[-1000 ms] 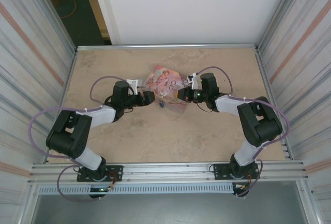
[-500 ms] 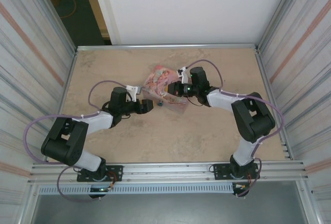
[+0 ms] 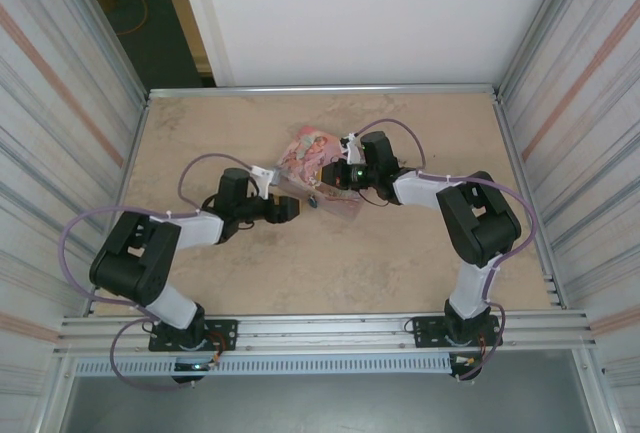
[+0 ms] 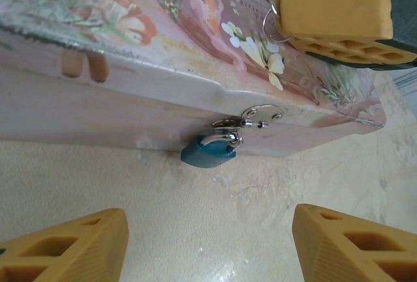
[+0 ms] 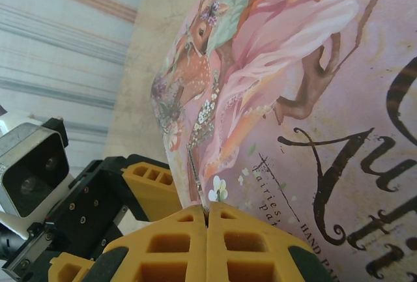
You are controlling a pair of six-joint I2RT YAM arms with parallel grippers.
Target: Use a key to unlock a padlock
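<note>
Beige tabletop (image 4: 78, 171) carries the padlock (image 4: 207, 152) ahead of the spread left end effector (image 4: 208, 230).

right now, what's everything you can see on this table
padlock: one, blue body with silvery shackle, hanging from the latch on the tin box's side
tin box: one, pink illustrated, mid-table
silvery ring: one, at the right gripper's fingertips over the lid; no key can be made out
table: one, tan
left gripper: one, orange fingers, open, facing the padlock
right gripper: one, orange fingers, shut, over the box lid
</note>
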